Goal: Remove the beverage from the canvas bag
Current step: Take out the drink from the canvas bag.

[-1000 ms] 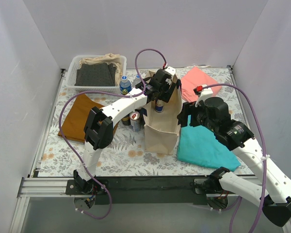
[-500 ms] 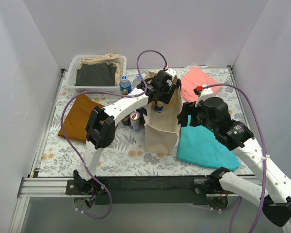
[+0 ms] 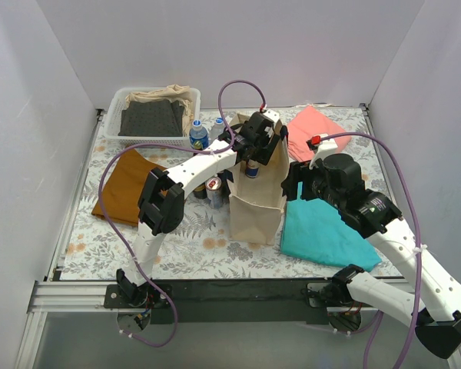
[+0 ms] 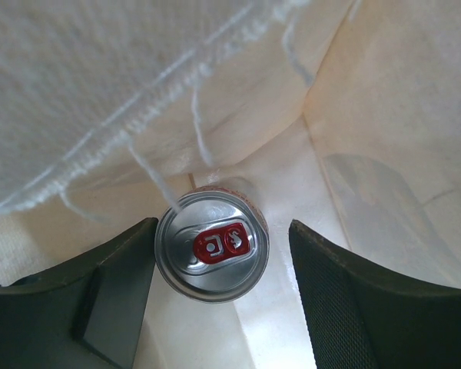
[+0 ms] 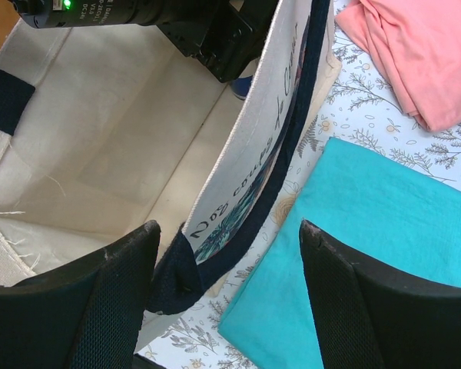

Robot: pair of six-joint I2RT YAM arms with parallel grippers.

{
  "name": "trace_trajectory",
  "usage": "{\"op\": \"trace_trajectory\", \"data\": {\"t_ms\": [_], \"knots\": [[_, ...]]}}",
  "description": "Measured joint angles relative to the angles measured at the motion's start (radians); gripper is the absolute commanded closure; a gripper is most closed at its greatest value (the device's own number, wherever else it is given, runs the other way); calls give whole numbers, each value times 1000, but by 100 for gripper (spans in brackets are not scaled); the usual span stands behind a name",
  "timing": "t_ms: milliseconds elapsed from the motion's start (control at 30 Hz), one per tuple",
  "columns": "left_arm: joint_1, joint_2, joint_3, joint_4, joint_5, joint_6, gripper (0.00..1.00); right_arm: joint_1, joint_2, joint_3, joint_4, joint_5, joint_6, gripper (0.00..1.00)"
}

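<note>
Left gripper (image 4: pixel 223 228) reaches down inside the canvas bag (image 3: pixel 255 211) with its jaws spread. The beverage (image 4: pixel 212 257), a silver can with a red tab, stands upright between them, against or almost against one finger and clear of the other. Right gripper (image 5: pixel 229 227), its jaws likewise apart and pinching nothing, straddles one of the bag's side walls and its navy handle (image 5: pixel 177 280), with a teal cloth (image 5: pixel 353 207) just beyond its outer finger.

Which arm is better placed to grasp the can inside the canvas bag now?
Left. The left pincer is open inside the canvas bag, the can between its fingers. The right pincer only straddles the bag's side wall, away from the can.
</note>
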Motion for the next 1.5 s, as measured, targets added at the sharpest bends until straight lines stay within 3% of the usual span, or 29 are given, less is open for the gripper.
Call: {"op": "trace_trajectory", "data": {"t_ms": [767, 1100, 1233, 1467, 1500], "knots": [[0, 0, 0, -13, 0, -2, 35, 0, 3, 0, 0, 1, -1, 21], [0, 0, -1, -16, -6, -2, 43, 0, 4, 0, 0, 1, -5, 21], [0, 0, -2, -16, -10, -2, 56, 0, 4, 0, 0, 1, -6, 21], [0, 0, -6, -12, -10, -3, 100, 0, 4, 0, 0, 1, -8, 21], [0, 0, -6, -11, -10, -3, 100, 0, 4, 0, 0, 1, -8, 21]]}}
